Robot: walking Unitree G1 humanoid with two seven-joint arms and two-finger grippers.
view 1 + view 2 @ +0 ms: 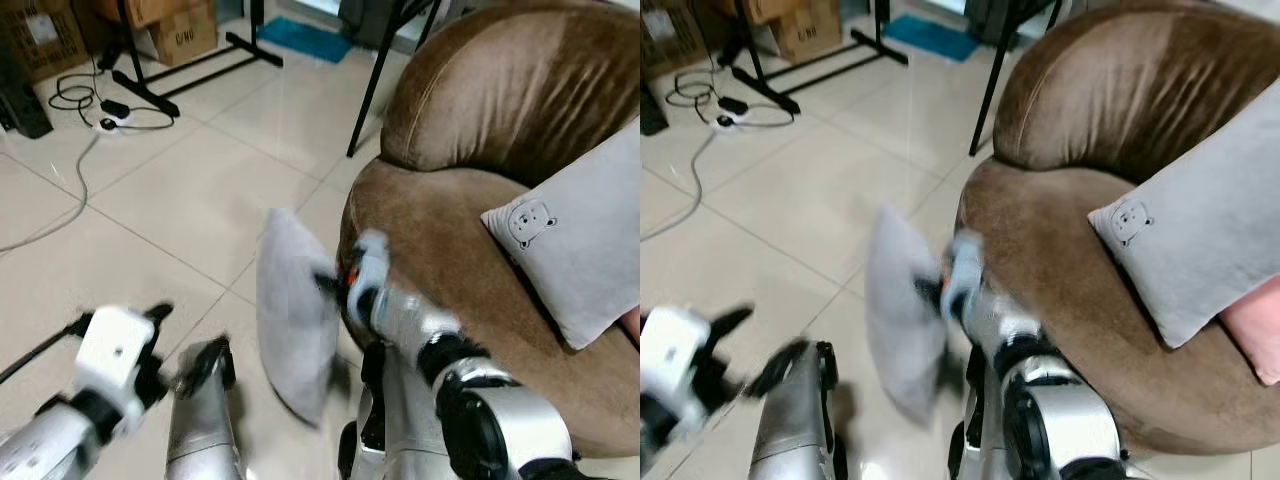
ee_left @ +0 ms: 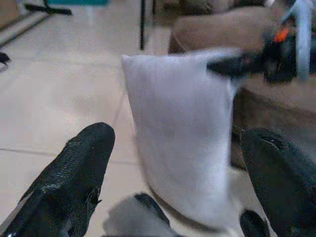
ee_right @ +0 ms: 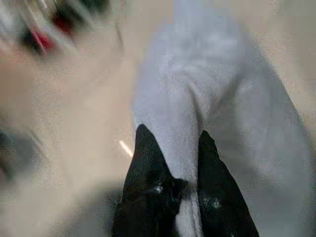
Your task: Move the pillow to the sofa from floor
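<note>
Your right pincer [image 3: 175,163] pinches a fold of the grey pillow [image 1: 295,315], holding it upright off the tiled floor [image 1: 180,200], just beside the brown sofa [image 1: 450,240]. Your left pincer [image 2: 177,173] hangs wide open, near the pillow.

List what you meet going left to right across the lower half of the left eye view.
Left gripper with black fingers apart → plain grey pillow held upright off the tiled floor → right gripper pinching the pillow's edge → brown velvet sofa → grey pillow with a bear print lying on the sofa.
</note>
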